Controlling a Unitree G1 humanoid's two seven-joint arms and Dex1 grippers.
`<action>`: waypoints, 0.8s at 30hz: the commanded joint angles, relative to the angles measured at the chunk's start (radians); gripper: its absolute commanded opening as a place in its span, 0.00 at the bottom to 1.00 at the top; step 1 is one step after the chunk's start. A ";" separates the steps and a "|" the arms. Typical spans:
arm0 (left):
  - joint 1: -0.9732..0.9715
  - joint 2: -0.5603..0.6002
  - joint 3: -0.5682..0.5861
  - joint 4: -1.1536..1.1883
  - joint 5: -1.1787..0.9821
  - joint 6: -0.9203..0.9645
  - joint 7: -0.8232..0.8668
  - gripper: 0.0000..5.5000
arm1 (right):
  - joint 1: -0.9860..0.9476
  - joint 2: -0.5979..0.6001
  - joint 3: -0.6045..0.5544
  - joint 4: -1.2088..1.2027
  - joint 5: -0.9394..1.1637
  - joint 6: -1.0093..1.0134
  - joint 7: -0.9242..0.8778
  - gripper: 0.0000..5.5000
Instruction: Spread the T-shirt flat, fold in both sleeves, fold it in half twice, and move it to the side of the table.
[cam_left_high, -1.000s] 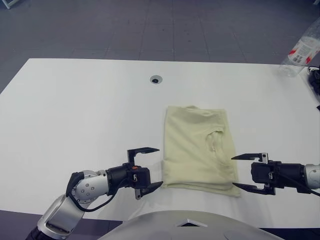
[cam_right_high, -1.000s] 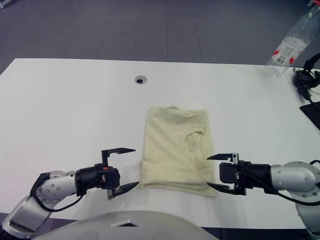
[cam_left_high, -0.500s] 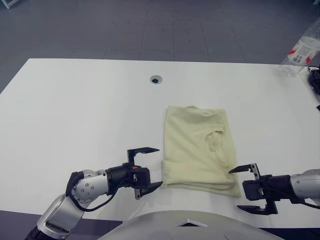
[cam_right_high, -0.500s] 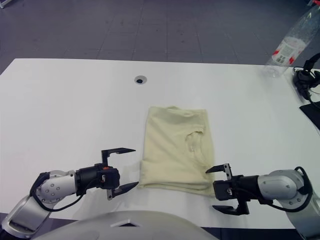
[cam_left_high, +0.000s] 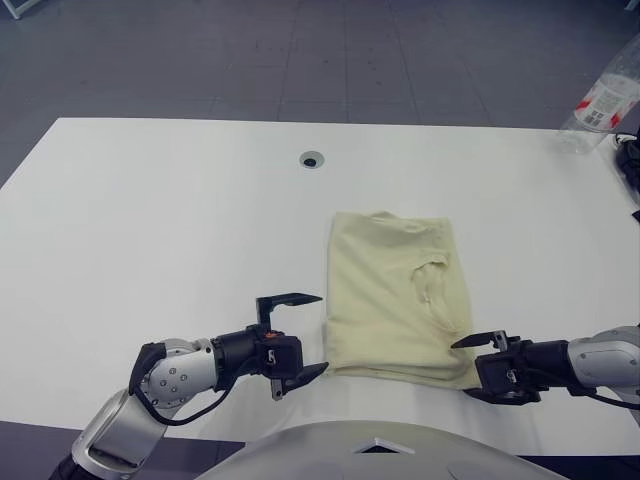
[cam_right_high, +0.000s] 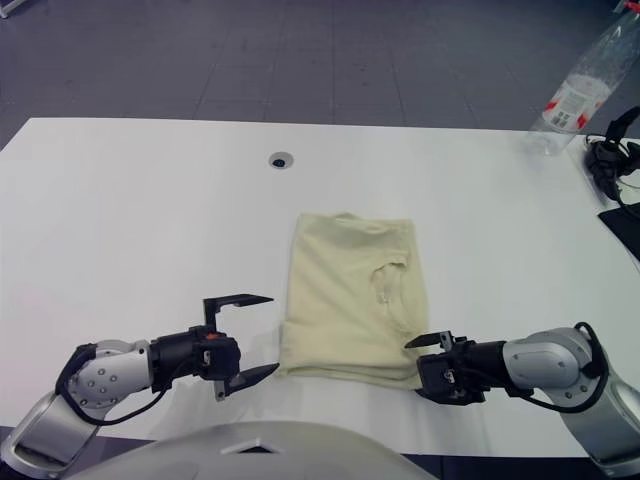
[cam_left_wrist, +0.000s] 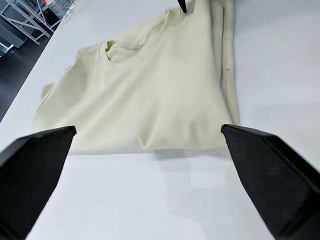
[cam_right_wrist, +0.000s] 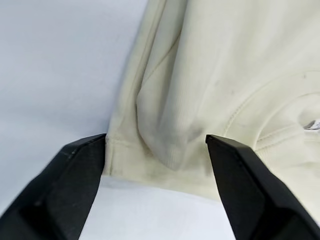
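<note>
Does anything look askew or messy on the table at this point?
Slightly. The folded T-shirt is not squared: along its near edge the layers do not line up, and its near right corner juts out into the open right end effector. No spill or damage shows.

No legible text; red-and-white label (cam_right_high: 571, 101) on the plastic bottle (cam_right_high: 592, 68) too small for any print.

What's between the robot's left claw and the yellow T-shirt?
Just a thin strip of bare white table, seen in the left wrist view. The left gripper is open, facing the T-shirt edge.
</note>
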 joint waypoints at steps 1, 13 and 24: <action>-0.009 0.021 0.018 -0.005 0.012 0.015 -0.002 0.98 | 0.010 -0.012 0.019 0.026 -0.034 0.010 -0.012 0.50; -0.001 0.057 0.047 -0.046 -0.011 0.018 -0.023 0.98 | 0.000 -0.006 0.024 0.017 -0.015 0.011 -0.017 0.17; 0.025 0.165 0.037 -0.105 0.005 -0.033 -0.119 0.98 | -0.028 0.008 0.030 -0.029 0.069 0.057 -0.006 0.03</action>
